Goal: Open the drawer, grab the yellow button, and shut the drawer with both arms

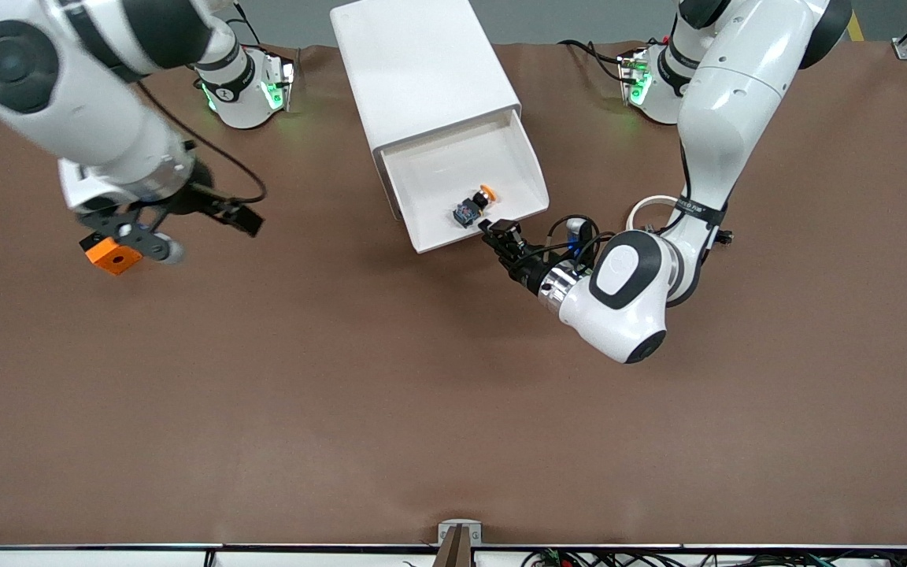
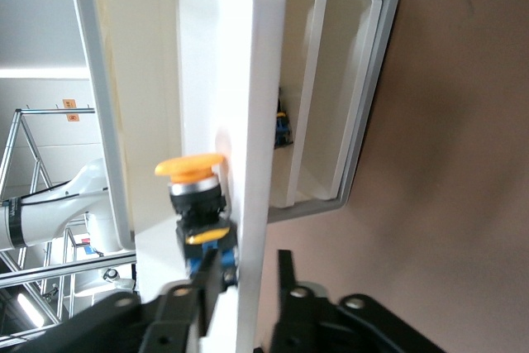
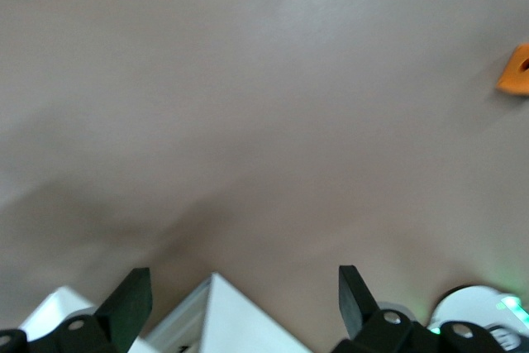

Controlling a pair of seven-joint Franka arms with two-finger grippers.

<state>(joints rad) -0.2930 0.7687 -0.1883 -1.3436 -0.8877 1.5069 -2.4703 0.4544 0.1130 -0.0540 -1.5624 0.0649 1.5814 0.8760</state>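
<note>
Front view: a white cabinet (image 1: pixel 422 71) stands at the middle of the bench's (image 1: pixel 453 409) robot-side edge. Its drawer (image 1: pixel 528 169) is pulled out toward the camera. The button (image 1: pixel 475 203) lies in the drawer, near the front, its orange cap tilted toward the left arm's end. The left hand (image 1: pixel 498 234) is at the drawer front, near its middle, with its black fingers just beside the front panel. Whether they pinch anything cannot be told here. The right hand (image 1: pixel 178 213) hangs over the bench toward the right arm's end, well apart from the cabinet, with an orange block (image 1: pixel 113 255) on the bench under it. A white ring (image 1: pixel 650 206) lies by the left arm.

Left wrist view: the left hand (image 2: pixel 248 283) has its two fingers (image 2: pixel 207 279) on either side of the drawer (image 2: pixel 240 121) front panel, with a gap showing, so the grip looks loosened and parted. The button (image 2: pixel 197 196) sits inside, right by one finger, cap up in this view.

Right wrist view: the right hand (image 3: pixel 244 295) is spread wide and holds nothing. Below it is bare bench (image 3: pixel 264 105), a white cabinet (image 3: pixel 223 320) corner, and the block (image 3: pixel 517 70) at the picture's edge.
</note>
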